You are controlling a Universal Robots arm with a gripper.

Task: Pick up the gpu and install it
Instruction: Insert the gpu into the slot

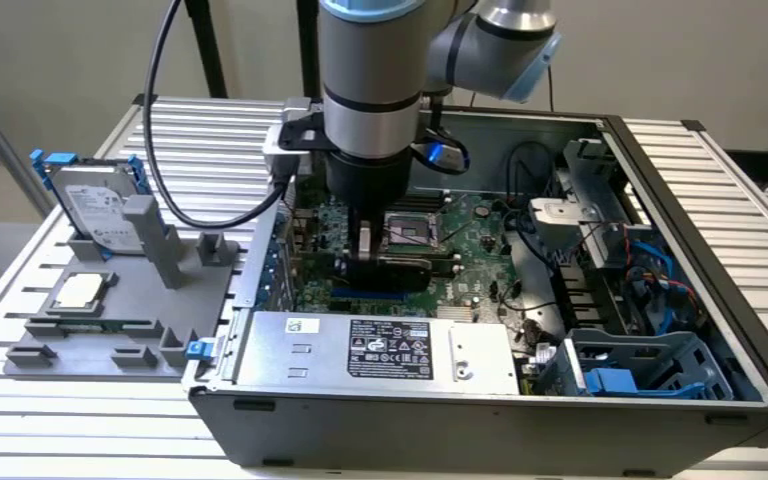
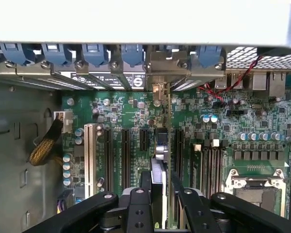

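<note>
With the gripper [image 2: 161, 194] clenched on the gpu [image 2: 161, 160], held edge-down over the motherboard [image 2: 262, 131] slots inside the case [image 1: 704, 180], good seating calls for a plumb card and its bracket squared to the rear opening

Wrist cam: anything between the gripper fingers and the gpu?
Nothing. In the wrist view the gripper fingers sit directly against the gpu, which is edge-on above the motherboard.

end effector [image 2: 162, 204] clamped on gpu [image 2: 160, 160], edge-on above motherboard [image 2: 218, 131] slots
</note>
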